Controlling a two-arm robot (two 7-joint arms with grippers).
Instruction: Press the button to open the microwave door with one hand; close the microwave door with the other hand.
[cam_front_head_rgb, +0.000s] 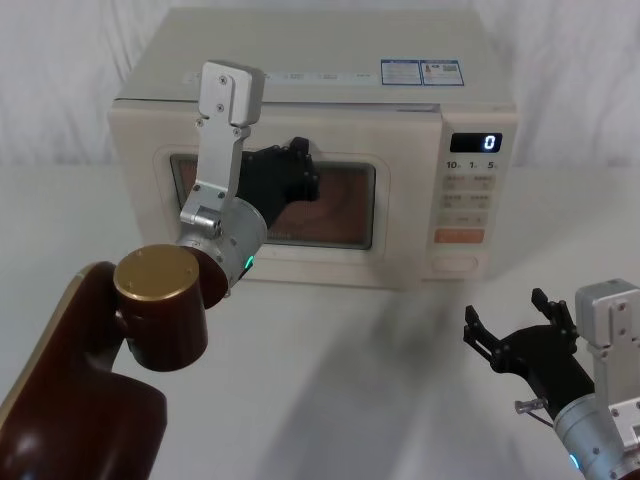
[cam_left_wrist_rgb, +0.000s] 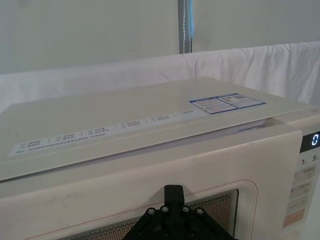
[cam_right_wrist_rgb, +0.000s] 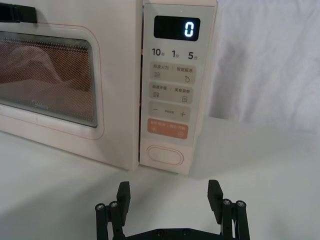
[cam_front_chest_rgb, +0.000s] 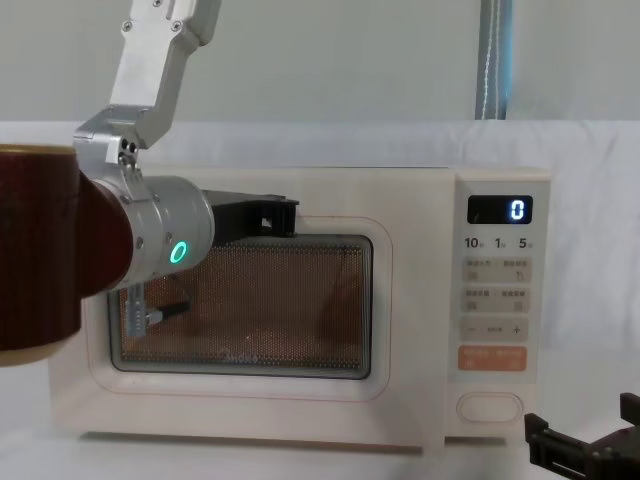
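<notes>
Black left gripper (cam_front_head_rgb: 300, 165), finger state unclear, against slightly ajar cream dark-windowed microwave door (cam_front_head_rgb: 390, 215); black right gripper (cam_right_wrist_rgb: 169, 199) open, cream pill-shaped button (cam_right_wrist_rgb: 166, 155) just ahead.

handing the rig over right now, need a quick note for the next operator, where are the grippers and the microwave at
Left gripper: up at the door, against the upper part of its window; whether its fingers are open cannot be told.
Right gripper: open, holding nothing, low over the table in front of the control panel, short of the button.
Microwave: on the white table, display reads 0. The door stands slightly out from the front, so ajar.
Done: the button has been pressed.
Left: push the door shut with the left gripper.
</notes>
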